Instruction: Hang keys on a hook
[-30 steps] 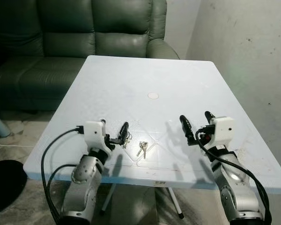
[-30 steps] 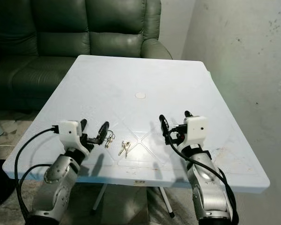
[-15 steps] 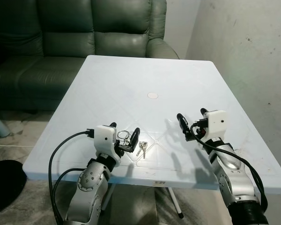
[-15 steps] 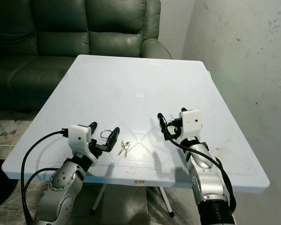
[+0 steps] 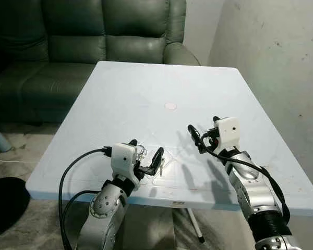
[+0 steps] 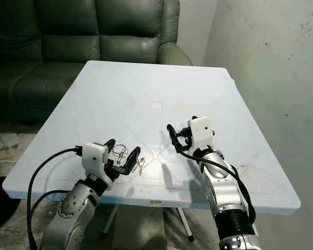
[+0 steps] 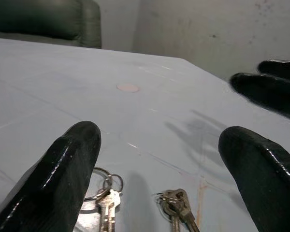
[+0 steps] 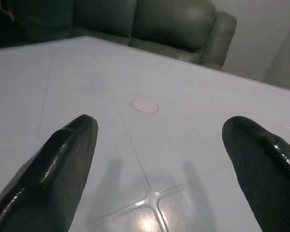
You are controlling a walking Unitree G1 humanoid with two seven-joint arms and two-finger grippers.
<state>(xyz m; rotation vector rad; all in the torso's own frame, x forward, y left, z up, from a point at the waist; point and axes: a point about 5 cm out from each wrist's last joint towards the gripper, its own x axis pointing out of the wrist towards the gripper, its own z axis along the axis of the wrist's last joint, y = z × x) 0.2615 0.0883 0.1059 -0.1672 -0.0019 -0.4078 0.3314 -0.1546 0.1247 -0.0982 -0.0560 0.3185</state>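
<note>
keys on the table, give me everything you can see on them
Two small bunches of silver metal keys lie flat on the white table, near its front edge. The ringed bunch has two linked split rings with a key pointing toward the camera; the second bunch sits beside it, apart, its ring hardly visible. The open left gripper straddles both, fingers well above the table on either side, touching neither as far as shows. The right gripper hovers open further right, off the keys. Key teeth are too small to read.
</note>
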